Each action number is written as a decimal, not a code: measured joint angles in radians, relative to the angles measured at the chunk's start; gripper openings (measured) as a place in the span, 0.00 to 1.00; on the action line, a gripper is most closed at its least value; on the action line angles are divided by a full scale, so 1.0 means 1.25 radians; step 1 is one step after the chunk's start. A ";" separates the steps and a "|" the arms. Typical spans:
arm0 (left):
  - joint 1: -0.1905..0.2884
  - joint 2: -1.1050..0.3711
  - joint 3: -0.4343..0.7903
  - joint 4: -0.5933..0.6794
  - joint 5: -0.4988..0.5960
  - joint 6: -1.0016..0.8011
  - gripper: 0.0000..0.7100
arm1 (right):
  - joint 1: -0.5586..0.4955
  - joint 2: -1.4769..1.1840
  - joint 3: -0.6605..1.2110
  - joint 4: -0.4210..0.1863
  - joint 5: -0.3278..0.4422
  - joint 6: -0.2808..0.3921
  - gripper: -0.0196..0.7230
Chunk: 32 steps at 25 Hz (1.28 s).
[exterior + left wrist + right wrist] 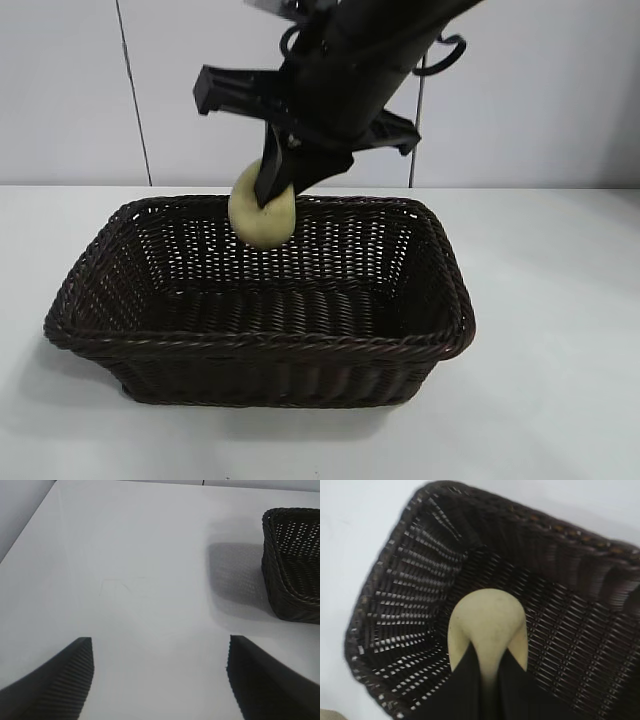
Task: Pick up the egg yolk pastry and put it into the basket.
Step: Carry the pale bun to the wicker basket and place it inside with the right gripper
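Note:
The egg yolk pastry (264, 226), a pale yellow-cream bun, hangs on edge over the back part of the dark brown wicker basket (250, 343). My right gripper (272, 190) reaches down from above and is shut on the pastry. In the right wrist view the two black fingers pinch the pastry (487, 620) over the basket's woven floor and wall (380, 590). My left gripper (160, 642) stands open over bare white table, nothing between its fingers (75, 670), off to one side of the basket (292, 595). The left arm does not show in the exterior view.
The basket stands on a white table (560, 380) with a light wall behind it. In the left wrist view the table (125, 570) stretches away to its far edge, and the basket casts a shadow beside its corner.

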 joint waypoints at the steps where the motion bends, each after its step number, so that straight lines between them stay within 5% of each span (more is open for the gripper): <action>1: 0.000 0.000 0.000 0.000 0.000 0.000 0.76 | 0.000 0.007 0.000 0.000 -0.003 0.000 0.07; 6: 0.000 0.000 0.000 0.000 0.000 0.000 0.76 | 0.000 0.014 0.000 0.002 -0.011 0.000 0.13; 11: 0.000 0.000 0.000 0.000 0.000 0.000 0.76 | 0.000 0.014 -0.002 0.002 -0.007 0.000 0.53; 14: 0.000 0.000 0.000 0.000 0.000 0.000 0.76 | 0.000 0.014 -0.011 0.002 0.018 0.005 0.68; 23: 0.000 0.000 0.000 0.000 0.000 -0.001 0.76 | 0.000 0.014 -0.160 -0.029 0.245 0.084 0.72; 32: 0.000 0.000 0.000 0.000 0.000 -0.001 0.76 | 0.000 0.014 -0.365 -0.190 0.531 0.118 0.72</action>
